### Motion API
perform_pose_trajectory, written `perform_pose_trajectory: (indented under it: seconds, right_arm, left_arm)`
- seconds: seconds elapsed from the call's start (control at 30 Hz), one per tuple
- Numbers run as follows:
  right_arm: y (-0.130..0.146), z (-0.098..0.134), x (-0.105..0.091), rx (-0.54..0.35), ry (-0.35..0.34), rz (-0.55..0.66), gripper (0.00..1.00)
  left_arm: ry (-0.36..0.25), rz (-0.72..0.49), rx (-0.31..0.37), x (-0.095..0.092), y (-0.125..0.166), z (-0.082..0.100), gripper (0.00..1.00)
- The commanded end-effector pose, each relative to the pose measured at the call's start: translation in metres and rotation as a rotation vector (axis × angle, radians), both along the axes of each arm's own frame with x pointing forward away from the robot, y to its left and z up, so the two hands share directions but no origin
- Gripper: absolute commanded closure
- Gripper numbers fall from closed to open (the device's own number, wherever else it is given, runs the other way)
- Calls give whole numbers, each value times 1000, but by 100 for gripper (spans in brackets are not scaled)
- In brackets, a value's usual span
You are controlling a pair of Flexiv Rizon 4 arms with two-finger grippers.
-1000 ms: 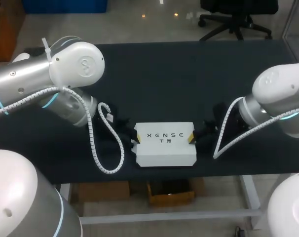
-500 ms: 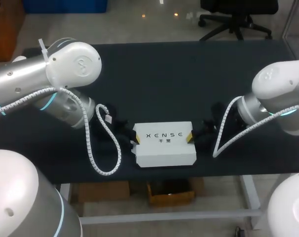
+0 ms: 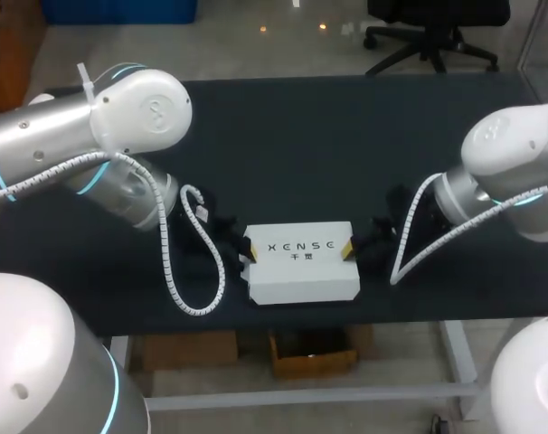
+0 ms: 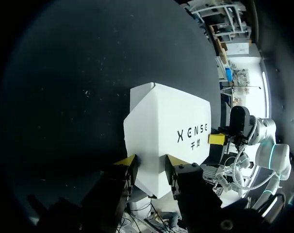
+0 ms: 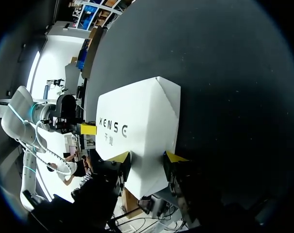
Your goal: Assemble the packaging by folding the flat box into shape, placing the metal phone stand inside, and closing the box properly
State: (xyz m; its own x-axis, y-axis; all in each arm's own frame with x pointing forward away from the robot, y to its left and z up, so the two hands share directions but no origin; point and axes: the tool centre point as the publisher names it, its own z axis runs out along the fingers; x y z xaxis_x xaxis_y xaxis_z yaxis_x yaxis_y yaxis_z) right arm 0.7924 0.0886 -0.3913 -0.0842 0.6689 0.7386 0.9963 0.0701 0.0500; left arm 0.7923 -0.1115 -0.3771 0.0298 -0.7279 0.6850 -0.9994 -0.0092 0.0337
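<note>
You cannot see inside the closed white box (image 3: 301, 264); its contents are hidden. From above, your left hand (image 3: 247, 252) and right hand (image 3: 348, 250) show as little more than a yellow speck at each end of the box, their dark bodies lost against the dark worktop (image 3: 328, 145). In each wrist view, that hand partly covers the box's near end. Your left arm (image 3: 75, 154) and right arm (image 3: 518, 172) are cut off at the picture's sides.
</note>
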Motion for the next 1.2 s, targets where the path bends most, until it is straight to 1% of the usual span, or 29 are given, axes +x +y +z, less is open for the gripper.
perform_pose_trajectory:
  seconds: [0.03, 0.2, 0.37, 0.6, 0.87, 1.03, 1.2]
  right_arm:
    - [5, 1, 1, 2, 6, 5, 58]
    - [4, -2, 3, 5, 17, 8, 59]
    - [2, -5, 4, 8, 24, 7, 59]
    - [1, -8, 4, 8, 31, 2, 59]
    - [2, -8, 3, 5, 35, 1, 60]
    - [4, -7, 2, 3, 36, 3, 60]
    - [4, -6, 0, 0, 35, 4, 60]
  left_arm:
    - [9, -4, 4, 4, -5, 0, 63]
    - [16, -1, 2, 4, -3, 0, 62]
    - [25, 9, -6, 5, 3, -7, 59]
    - [23, 15, -14, 3, 10, -9, 58]
    - [6, 8, -41, 1, 7, -12, 57]
    - [-6, -2, -59, 0, 1, -11, 58]
    - [-47, -7, -76, -3, -2, -7, 59]
